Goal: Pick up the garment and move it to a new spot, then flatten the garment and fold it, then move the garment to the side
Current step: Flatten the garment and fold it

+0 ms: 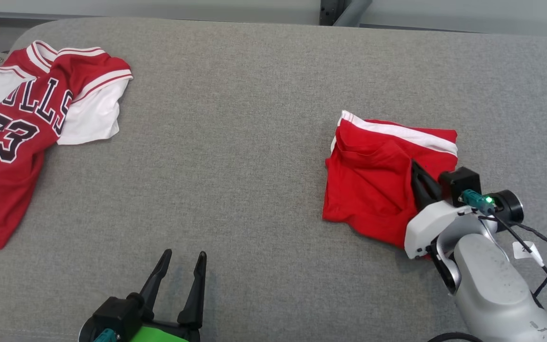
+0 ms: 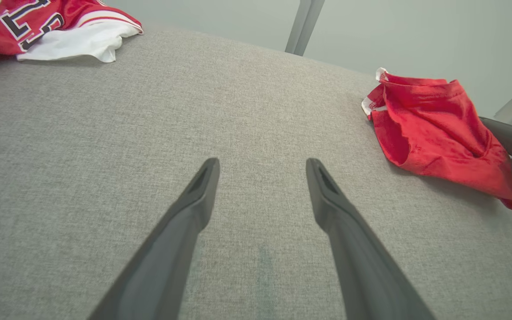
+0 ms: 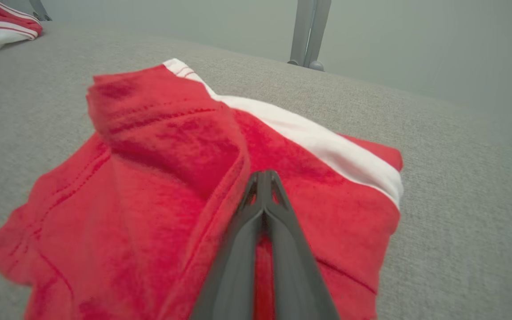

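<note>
Grey woven fabric covers the tabletop [image 1: 254, 118]. At centre right of the head view lies the folded red garment [image 1: 368, 190], its white stripe running left to right along the upper edge. The right hand [image 1: 416, 166] is on it, its arm entering from the lower right. Its fingers are pressed together, pinching a raised fold near the garment's middle. The left hand [image 1: 184, 254], spread and holding nothing, sits at lower centre-left, well apart from it. A red jersey [image 1: 12, 142] lies at the upper left.
</note>
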You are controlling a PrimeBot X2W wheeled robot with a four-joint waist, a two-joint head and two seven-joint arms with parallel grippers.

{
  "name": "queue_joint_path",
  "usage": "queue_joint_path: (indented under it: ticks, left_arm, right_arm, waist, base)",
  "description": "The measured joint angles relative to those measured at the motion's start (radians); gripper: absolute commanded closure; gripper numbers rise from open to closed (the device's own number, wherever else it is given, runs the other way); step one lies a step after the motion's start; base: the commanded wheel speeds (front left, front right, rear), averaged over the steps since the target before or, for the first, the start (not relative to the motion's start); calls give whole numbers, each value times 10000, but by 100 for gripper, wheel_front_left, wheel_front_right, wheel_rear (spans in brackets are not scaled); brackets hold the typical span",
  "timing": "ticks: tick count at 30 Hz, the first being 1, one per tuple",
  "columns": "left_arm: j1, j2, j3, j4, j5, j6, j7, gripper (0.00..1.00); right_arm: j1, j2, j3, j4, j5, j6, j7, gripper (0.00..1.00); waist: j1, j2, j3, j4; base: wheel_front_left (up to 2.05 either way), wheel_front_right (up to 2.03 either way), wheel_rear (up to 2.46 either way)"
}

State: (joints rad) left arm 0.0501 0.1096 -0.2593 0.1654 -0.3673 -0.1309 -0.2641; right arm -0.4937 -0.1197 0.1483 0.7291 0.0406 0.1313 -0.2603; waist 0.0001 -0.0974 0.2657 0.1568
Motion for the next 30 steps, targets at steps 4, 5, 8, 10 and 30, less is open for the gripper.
queue_joint_path:
  ticks: [4, 5, 8, 10, 30]
  left_arm:
    - [3, 10, 69, 2, 2, 0, 0, 0]
    - [7, 10, 86, 2, 2, 0, 0, 0]
    - [12, 8, 128, -4, 6, 0, -2, 0]
    - [18, 0, 161, -15, 19, 0, -2, 0]
    - [123, -65, 113, 35, 44, 0, 0, 0]
  right_arm:
    - [351, -29, 840, -332, 395, 0, 0, 100]
    - [426, -56, 1016, -408, 533, 0, 0, 100]
    - [570, -146, 1392, -556, 763, 0, 0, 100]
    - [691, -215, 1781, -593, 955, 0, 0, 100]
    - [513, 65, 3814, 23, 1847, 0, 0, 100]
  waist:
    - [0, 1, -87, -64]
    - [0, 1, -108, -84]
    - [0, -1, -143, -132]
    - [0, 0, -162, -179]
    - [0, 0, -381, 220]
  base:
    - [0, 0, 0]
    - [0, 0, 0]
    - [0, 0, 0]
    - [0, 0, 0]
    - [0, 0, 0]
